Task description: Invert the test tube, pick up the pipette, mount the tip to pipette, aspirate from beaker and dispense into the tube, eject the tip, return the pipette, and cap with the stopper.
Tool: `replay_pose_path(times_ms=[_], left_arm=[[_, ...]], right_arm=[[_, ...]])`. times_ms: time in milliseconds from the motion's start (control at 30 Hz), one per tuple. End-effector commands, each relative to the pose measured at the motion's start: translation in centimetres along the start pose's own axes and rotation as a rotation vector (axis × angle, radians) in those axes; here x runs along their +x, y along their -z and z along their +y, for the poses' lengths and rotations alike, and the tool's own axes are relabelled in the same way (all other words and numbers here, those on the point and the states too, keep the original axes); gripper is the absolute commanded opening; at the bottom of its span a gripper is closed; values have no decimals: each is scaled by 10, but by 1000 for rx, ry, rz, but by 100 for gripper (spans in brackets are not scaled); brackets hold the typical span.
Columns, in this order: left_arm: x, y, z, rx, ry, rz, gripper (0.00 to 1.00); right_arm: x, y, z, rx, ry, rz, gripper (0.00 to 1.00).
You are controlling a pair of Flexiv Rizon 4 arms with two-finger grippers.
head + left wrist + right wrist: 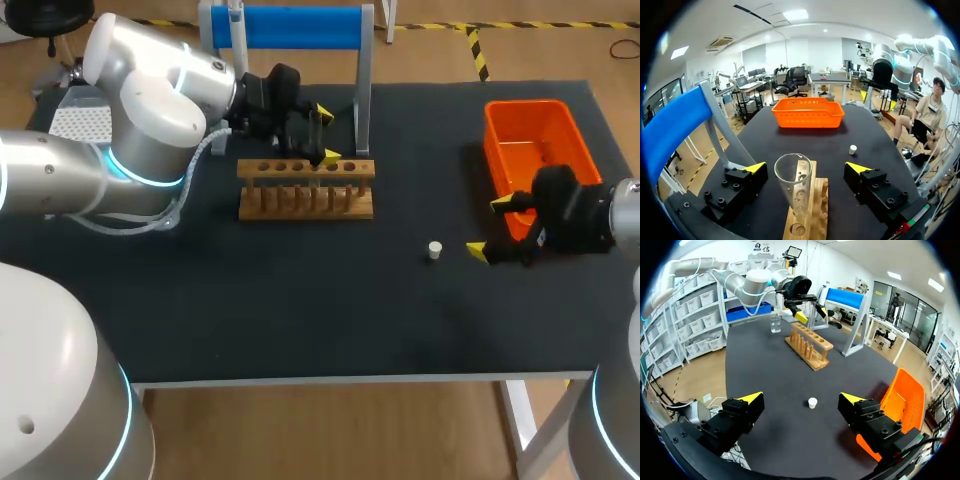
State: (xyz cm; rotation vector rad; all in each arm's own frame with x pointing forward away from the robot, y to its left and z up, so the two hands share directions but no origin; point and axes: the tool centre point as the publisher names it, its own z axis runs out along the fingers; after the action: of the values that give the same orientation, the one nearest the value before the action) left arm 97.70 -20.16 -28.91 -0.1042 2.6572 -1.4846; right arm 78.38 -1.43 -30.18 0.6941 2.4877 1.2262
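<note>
Test tube (794,187): clear, upright, open mouth up, seated in a hole of the wooden rack (809,212). It sits in the gap between the fingers of the left gripper (806,168), slightly nearer one finger, with clear space on both sides. Neither yellow tip touches the glass. Left gripper spread wide, holding nothing.

From the head view, the left arm comes in from its side and the gripper hangs over the rack's back edge, one tip behind the rack and one above its top board. The tube itself is hard to make out from there.

Beaker (775,324): clear, on the table beyond the far end of the rack as seen from the right wrist.

Stopper (434,250): small, white, standing alone on the black table (300,310), well apart from the rack. It lies just ahead of the right gripper (489,227), in line with the gap between its fingers and touching neither. Right gripper also spread, holding nothing, well above the table.

Orange basket (540,130): just beside the right gripper, at the table's right.

Blue stand (290,27): at the back edge, behind the rack.
</note>
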Motion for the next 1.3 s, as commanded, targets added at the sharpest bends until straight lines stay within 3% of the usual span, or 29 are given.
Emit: replay_pose_path(times_ms=[33, 467, 1300], left_arm=[[-1, 0, 0, -3, 1, 5, 100], [-1, 0, 0, -3, 1, 5, 100], [-1, 0, 0, -3, 1, 5, 100]], right_arm=[[-1, 0, 0, 0, 0, 3, 100], [-1, 0, 0, 0, 0, 3, 100], [-4, -67, -33, 27, 1, 62, 100]])
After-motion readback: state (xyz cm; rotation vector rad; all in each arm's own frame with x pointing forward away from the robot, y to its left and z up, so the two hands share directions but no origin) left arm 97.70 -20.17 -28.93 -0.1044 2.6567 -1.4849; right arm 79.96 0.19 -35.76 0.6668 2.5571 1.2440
